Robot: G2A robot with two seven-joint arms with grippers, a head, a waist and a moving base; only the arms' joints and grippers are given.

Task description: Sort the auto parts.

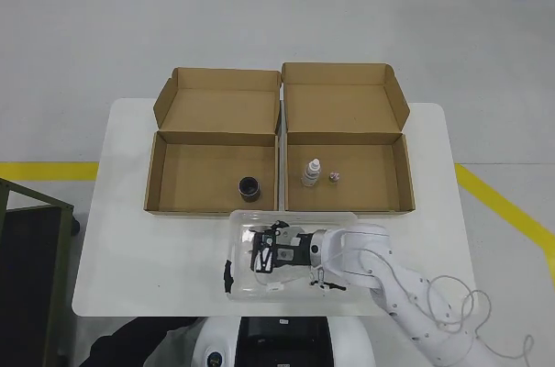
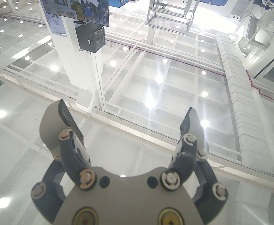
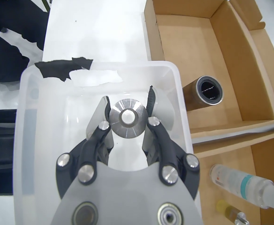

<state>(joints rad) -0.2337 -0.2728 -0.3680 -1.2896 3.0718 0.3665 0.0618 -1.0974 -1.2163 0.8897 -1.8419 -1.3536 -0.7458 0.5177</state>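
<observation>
Polished metal disc (image 3: 128,118) sits pinched by right fingers (image 3: 151,99) in clear bin (image 3: 137,63); left fingers (image 2: 69,120) gape wide.

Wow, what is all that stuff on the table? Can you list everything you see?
table: one, white, under everything.
left box: one, brown cardboard, open, far side of the table.
right box: one, brown cardboard, open, right beside the left box.
cylinder: one, dark, in the left box.
spray bottle: one, clear with a white cap, in the right box.
small item: one, yellowish, beside the spray bottle; too small to name.
bin: one, clear plastic, in front of the boxes.
tape: one torn strip, black, on the bin's rim.
round metal part: one, silver, in the bin.
right claw: closed on the round metal part.
left claw: open, empty, pointing at the ceiling.
</observation>
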